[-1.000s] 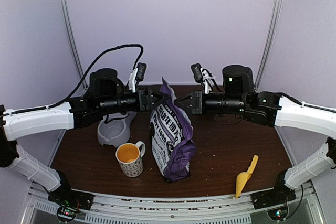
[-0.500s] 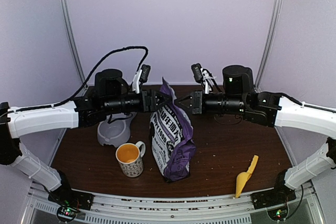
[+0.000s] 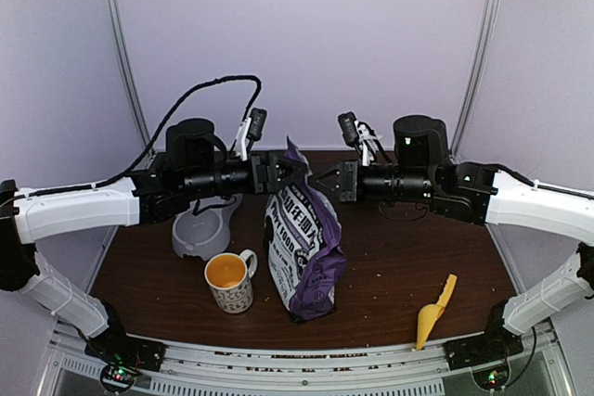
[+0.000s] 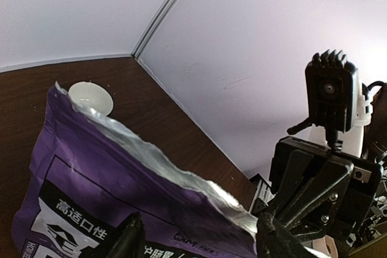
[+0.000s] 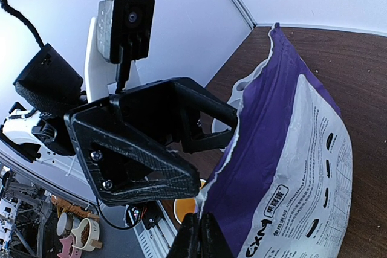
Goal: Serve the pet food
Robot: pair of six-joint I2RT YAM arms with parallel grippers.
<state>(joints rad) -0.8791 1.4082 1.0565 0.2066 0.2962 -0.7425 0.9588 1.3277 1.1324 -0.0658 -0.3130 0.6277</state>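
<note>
Both at the purple bag [image 3: 306, 248]: left gripper [image 3: 296, 172] advanced, wide; right gripper [image 3: 320, 179] pinching it.

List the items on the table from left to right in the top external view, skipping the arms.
grey bowl → patterned mug → purple food bag → yellow scoop

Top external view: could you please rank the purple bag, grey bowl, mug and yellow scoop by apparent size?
1. purple bag, clearly largest.
2. grey bowl and mug: about alike, and the bowl is partly hidden.
3. yellow scoop, smallest.
</note>
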